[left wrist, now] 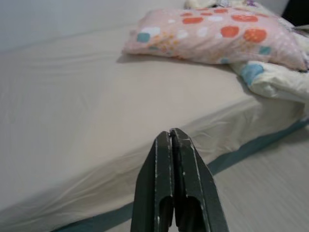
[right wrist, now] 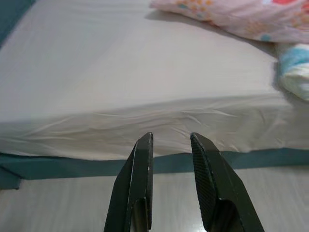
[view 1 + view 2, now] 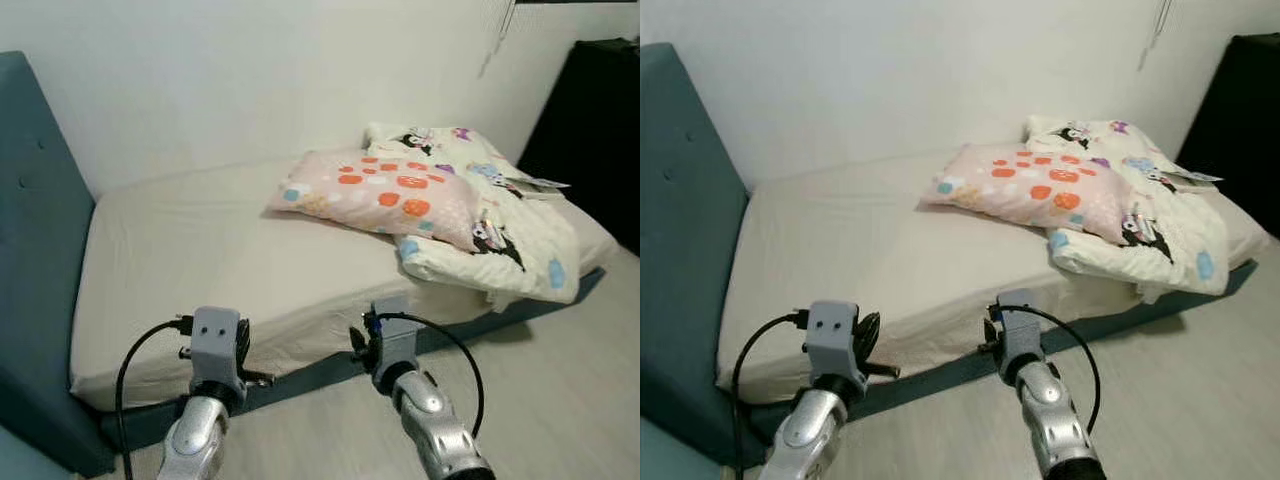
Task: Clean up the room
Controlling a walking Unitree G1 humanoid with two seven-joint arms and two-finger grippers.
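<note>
Beige fitted sheet covers the teal-framed bed point(image 3: 200, 260); a pink pillow with orange and blue spots point(image 3: 385, 195) lies toward its far end, touching a crumpled white cartoon-print duvet point(image 3: 500, 215) (partly overhanging the edge). Left wrist view: left claw point(image 1: 173, 140) clenched, empty, near the mattress edge. Right wrist view: right claw point(image 2: 171, 142) released, above the floor beside the bed.

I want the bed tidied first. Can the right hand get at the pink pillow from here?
Probably not yet: the right hand hangs open short of the bed edge; the pink pillow lies farther in. Nothing blocks it.
</note>
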